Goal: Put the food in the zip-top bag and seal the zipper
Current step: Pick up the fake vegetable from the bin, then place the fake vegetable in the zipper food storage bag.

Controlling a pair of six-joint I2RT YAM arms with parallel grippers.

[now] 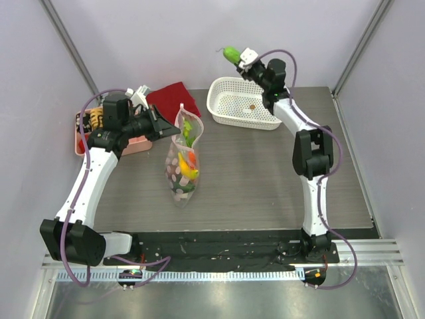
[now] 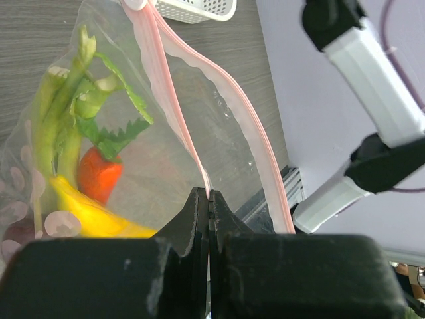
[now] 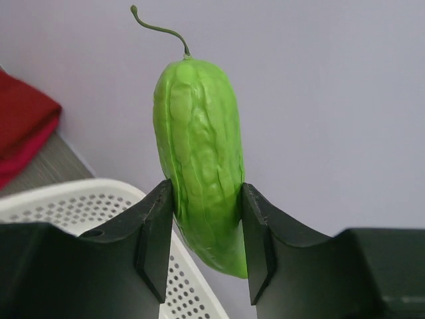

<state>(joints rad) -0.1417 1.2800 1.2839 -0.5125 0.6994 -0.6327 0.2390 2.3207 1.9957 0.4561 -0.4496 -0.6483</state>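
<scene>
Zip-top bag (image 1: 180, 166) stands roughly upright near the middle of the bench (image 1: 265, 179), its mouth up and gaping, its lower end resting on the surface. Through the clear dotted plastic show a yellow banana (image 2: 93, 216), a red-orange pepper (image 2: 99, 174) and long green stalks (image 2: 60, 113). The left tool (image 1: 174, 129) reaches in from the left at the bag's top edge; in the left wrist view its jaws are pressed together on one side of the pink zipper (image 2: 226, 86), while the other side of the strip bows away, leaving the mouth open. The right tool (image 1: 240, 60) is raised above the far rim of the white perforated basket (image 1: 226, 116), well apart from the bag, its jaws clamped on the sides of a green bumpy piece (image 3: 199, 133) whose thin stem points away from the fingers. A red cloth (image 1: 174, 98) lies beyond the bag, and a pink tray (image 1: 133, 145) sits under the left arm.
</scene>
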